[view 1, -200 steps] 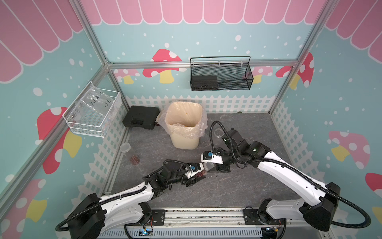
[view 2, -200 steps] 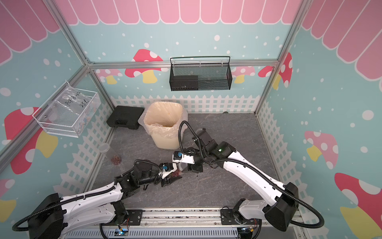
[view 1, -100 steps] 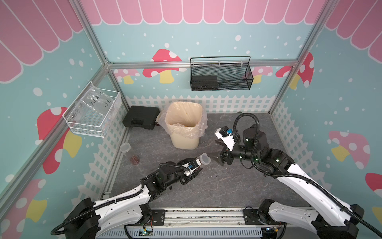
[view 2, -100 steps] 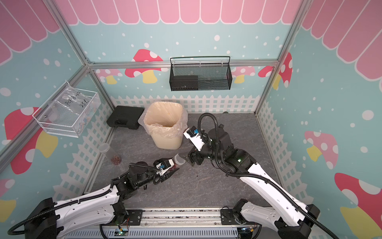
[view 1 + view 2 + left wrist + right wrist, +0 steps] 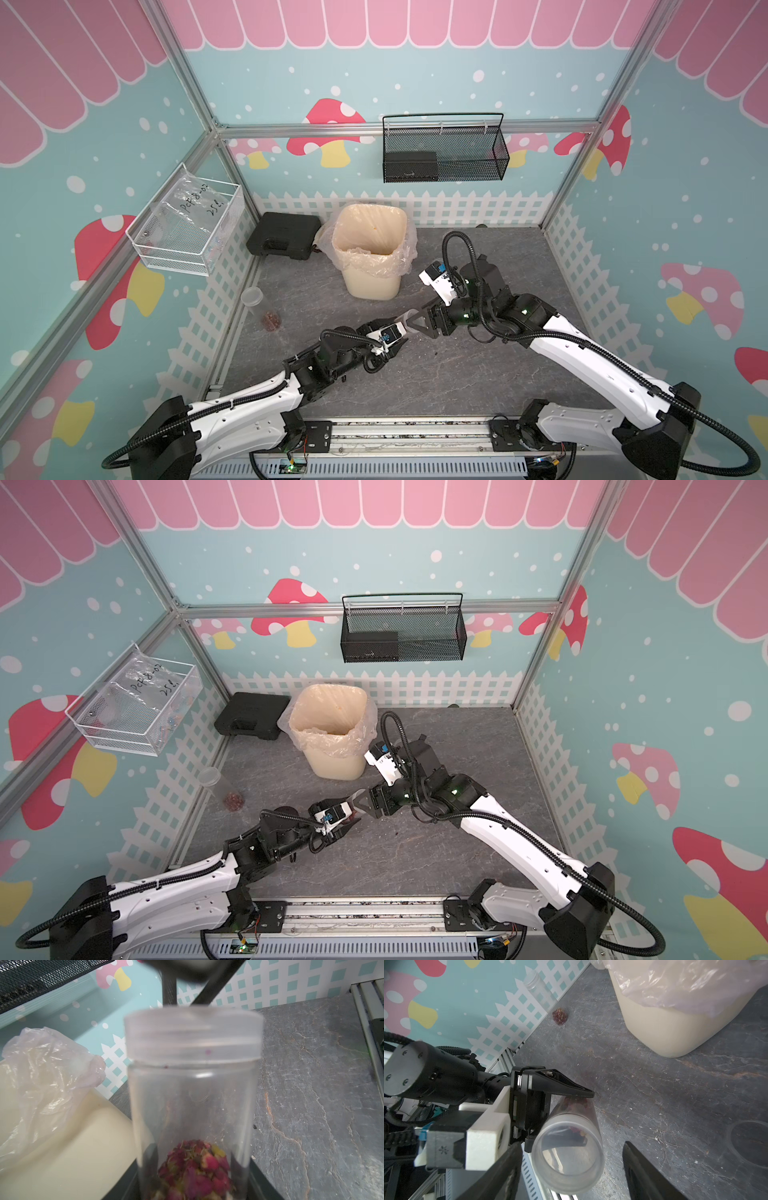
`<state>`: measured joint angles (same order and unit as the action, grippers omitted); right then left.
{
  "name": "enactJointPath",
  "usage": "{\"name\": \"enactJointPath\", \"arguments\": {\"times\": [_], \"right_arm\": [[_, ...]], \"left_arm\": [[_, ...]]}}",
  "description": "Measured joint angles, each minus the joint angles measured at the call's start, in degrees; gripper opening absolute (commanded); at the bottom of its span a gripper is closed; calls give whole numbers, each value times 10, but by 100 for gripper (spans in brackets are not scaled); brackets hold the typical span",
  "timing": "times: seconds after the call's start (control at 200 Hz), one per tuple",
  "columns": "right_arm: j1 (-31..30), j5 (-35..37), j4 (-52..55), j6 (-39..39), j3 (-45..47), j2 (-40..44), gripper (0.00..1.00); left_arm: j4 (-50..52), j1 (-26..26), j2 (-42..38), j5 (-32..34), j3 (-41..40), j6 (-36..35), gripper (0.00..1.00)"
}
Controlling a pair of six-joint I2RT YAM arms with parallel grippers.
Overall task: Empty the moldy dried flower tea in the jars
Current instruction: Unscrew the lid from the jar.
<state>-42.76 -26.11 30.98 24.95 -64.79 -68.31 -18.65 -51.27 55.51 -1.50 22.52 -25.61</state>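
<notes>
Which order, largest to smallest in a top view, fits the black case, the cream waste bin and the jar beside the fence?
Largest: cream waste bin
Then: black case
Smallest: jar beside the fence

The right gripper (image 5: 417, 322), pulled up and back half a second ago, has swung down again to the jar (image 5: 191, 1105), jaws now spread either side of the lid (image 5: 568, 1157); the left gripper (image 5: 588, 1119) has lifted the jar slightly
</notes>
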Motion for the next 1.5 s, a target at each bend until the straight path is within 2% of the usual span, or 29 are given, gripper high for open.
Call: {"name": "enactJointPath", "arguments": {"times": [0.065, 0.315, 0.39, 0.46, 0.55, 0.705, 0.876, 0.951, 1.011, 1.071, 1.116, 1.136, 1.261, 1.386, 1.501], "right_arm": [[0, -6, 5, 1, 3, -7, 68], [0, -22, 11, -15, 4, -21, 32], [0, -24, 15, -41, 2, -24, 25], [0, -26, 29, -92, -6, -30, 17], [0, -25, 53, -192, -16, -34, 7], [-7, -20, 101, -393, -29, -33, 5], [-12, -19, 150, -562, -46, -35, 4], [-12, -20, 166, -612, -53, -40, 5], [-12, -20, 172, -639, -55, -44, 13], [-12, -19, 176, -656, -55, -46, 31], [-12, -19, 175, -660, -55, -46, 55], [-12, -19, 175, -660, -55, -46, 62], [-11, -9, 136, -621, -54, -34, 84], [-8, 0, 53, -506, -53, 4, 90], [-3, 11, -11, -385, -47, 52, 90]], "left_arm": [[0, -1, 0, 2, 0, -2, 5], [11, -3, 8, 9, 0, -4, 5], [13, -3, 10, 8, 0, -4, 4], [16, -2, 12, 2, 0, -3, 4], [20, -2, 14, -17, 0, -3, 3], [27, 2, 17, -76, 0, 3, 3], [28, 11, 25, -149, 0, 28, 3], [32, 16, 28, -172, 1, 38, 3], [36, 18, 30, -182, 1, 42, 3], [39, 19, 33, -188, 1, 45, 3], [39, 19, 33, -188, 1, 46, 3], [39, 19, 33, -187, 2, 46, 3], [34, 19, 33, -176, 3, 59, 4], [21, 12, 30, -138, 3, 50, 4], [16, 8, 27, -99, 3, 30, 4]]}}
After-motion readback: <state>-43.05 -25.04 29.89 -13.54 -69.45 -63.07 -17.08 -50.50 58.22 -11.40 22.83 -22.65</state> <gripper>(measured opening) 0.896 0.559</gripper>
